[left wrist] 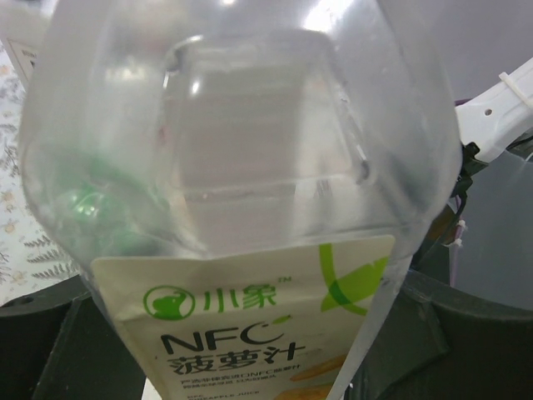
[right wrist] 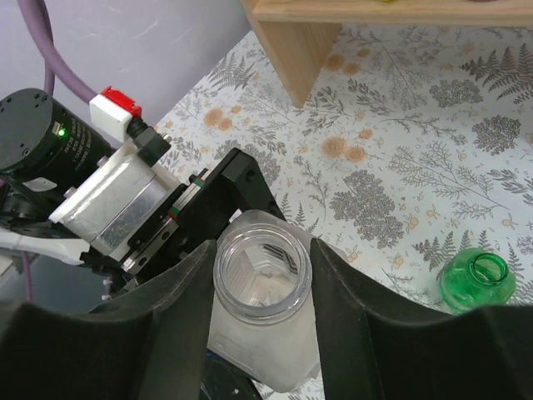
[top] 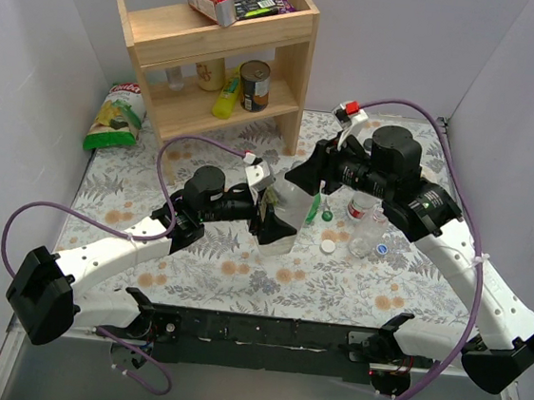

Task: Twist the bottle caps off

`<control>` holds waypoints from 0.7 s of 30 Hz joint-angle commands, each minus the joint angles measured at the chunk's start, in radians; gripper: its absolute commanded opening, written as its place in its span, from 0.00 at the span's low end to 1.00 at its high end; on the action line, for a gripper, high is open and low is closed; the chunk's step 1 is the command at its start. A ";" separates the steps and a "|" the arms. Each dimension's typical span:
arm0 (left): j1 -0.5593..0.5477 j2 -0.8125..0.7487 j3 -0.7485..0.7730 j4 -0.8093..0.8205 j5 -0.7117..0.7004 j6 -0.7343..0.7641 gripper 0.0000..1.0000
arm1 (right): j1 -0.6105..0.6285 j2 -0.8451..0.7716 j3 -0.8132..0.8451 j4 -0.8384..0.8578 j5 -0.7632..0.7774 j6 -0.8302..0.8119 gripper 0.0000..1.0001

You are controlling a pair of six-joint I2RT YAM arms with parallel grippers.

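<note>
A: What sat around the work, L to R?
B: Far left, a green chip bag (top: 113, 119). Then a wooden shelf (top: 218, 25) w/ a tin can (top: 254, 86) on it, at the back of the fern-print mat (top: 240, 276). From above, both wrists crowded over the big bottle and hid part of it.
A: Grippers?
B: The left gripper (top: 267, 219) clamped the large clear bottle (top: 281, 232) by its body, approx mid-mat. The right gripper (right wrist: 264, 246) had a finger pressed on each side of its neck.
A: Which way did it point?
B: Approx upright, long axis vertical, mouth still capped and facing up.
A: Count?
B: 4 bottles. That one, then to its right a green bottle (right wrist: 475, 282), open-mouthed, a red-labelled bottle (top: 360, 208) and a slim clear bottle (top: 368, 236). Loose caps I was sure of: 2. The white cap (top: 327, 247) lay near the green bottle and the blue cap (top: 382, 249) just beside the slim one. The rest were too small to tell.
</note>
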 commanded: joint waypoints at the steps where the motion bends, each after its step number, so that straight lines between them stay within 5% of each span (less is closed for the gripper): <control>1: -0.007 -0.004 0.033 0.034 0.007 0.004 0.29 | 0.003 -0.005 -0.013 0.054 -0.006 0.003 0.44; 6: -0.013 -0.003 0.035 0.029 -0.004 0.006 0.34 | 0.003 -0.016 -0.027 0.060 0.034 -0.003 0.02; 8: -0.012 -0.009 0.032 0.031 -0.013 0.006 0.40 | 0.003 -0.027 -0.036 0.061 0.056 -0.009 0.01; 13: -0.012 -0.027 0.025 0.034 -0.054 0.001 0.88 | 0.003 -0.073 -0.075 0.067 0.094 -0.017 0.01; 15: -0.013 -0.037 0.019 0.040 -0.048 0.004 0.98 | 0.003 -0.094 -0.095 0.069 0.116 -0.019 0.01; 21: -0.013 -0.041 0.025 0.035 -0.005 0.026 0.98 | 0.003 -0.134 -0.137 0.057 0.185 -0.036 0.01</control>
